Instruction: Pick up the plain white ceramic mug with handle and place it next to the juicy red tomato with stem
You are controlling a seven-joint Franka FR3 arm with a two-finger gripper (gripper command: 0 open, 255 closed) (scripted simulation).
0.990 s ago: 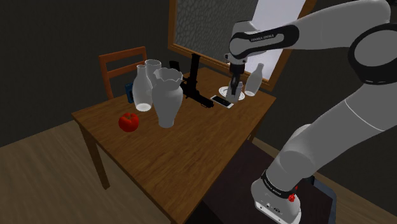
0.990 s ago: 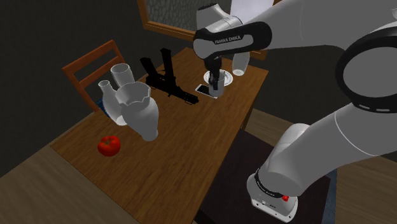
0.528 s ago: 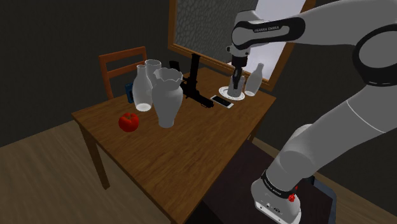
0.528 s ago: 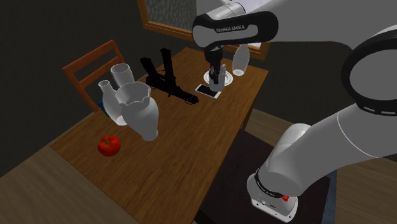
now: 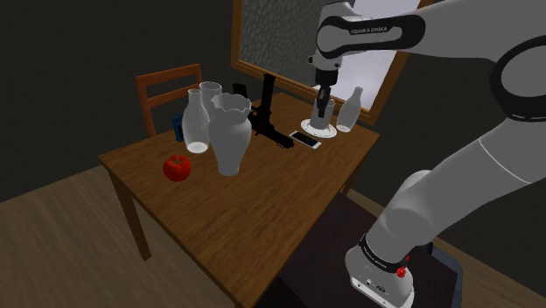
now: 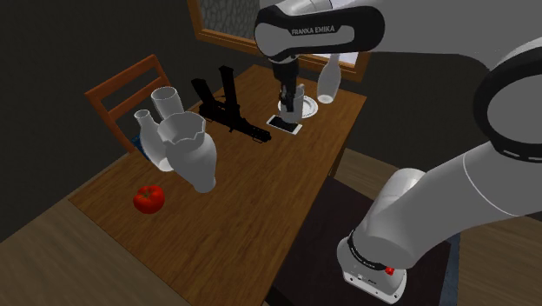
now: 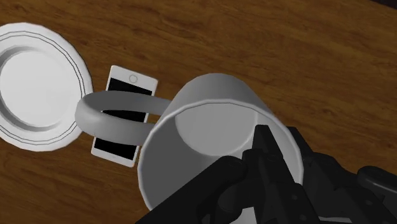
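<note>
The wooden table spreads beneath the gripper; the white arm reaches over its far end. A tall pale vase stands well apart from the gripper, and a white plate lies on the table below and just to one side of it. The gripper is clamped on the white mug, one finger inside the rim and the other seemingly outside the wall; the mug appears lifted off the table, tilted. The red tomato sits far from the gripper, past the vase; a phone lies under the mug's handle, beside the plate.
</note>
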